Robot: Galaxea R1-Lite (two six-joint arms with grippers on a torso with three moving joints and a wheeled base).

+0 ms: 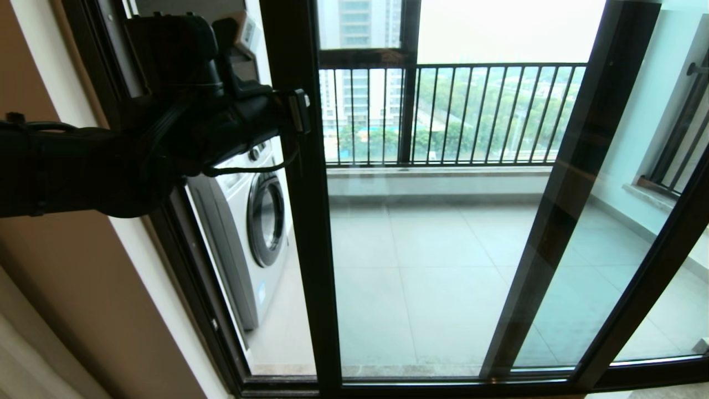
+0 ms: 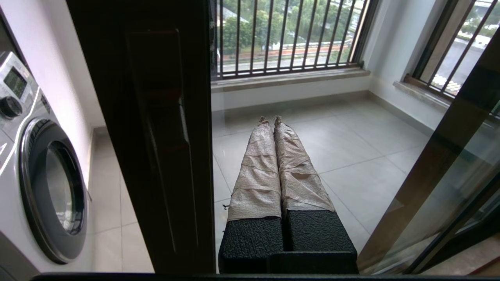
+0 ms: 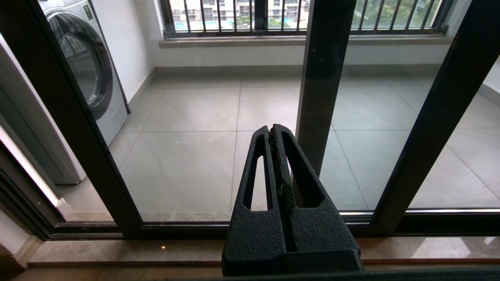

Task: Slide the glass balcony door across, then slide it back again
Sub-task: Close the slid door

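The glass balcony door [image 1: 311, 249] stands slid partway right, leaving a gap between its black left upright and the wall-side frame. My left gripper [image 1: 302, 111] is raised against that upright at handle height. In the left wrist view its tape-wrapped fingers [image 2: 258, 164] are pressed together with nothing between them, and the left gripper [image 2: 269, 119] lies in front of the glass right beside the upright [image 2: 117, 156] and its bar handle [image 2: 164, 128]. My right gripper [image 3: 272, 130] is shut and empty, held low and pointing at the door's glass [image 3: 187, 156]; it is outside the head view.
A white washing machine [image 1: 249, 238] stands on the balcony just beyond the gap. A second dark-framed panel's upright [image 1: 576, 183] shows through the glass. The balcony railing [image 1: 471, 111] is at the back, a barred window [image 1: 681, 144] at the right, and a beige wall [image 1: 83, 288] at my left.
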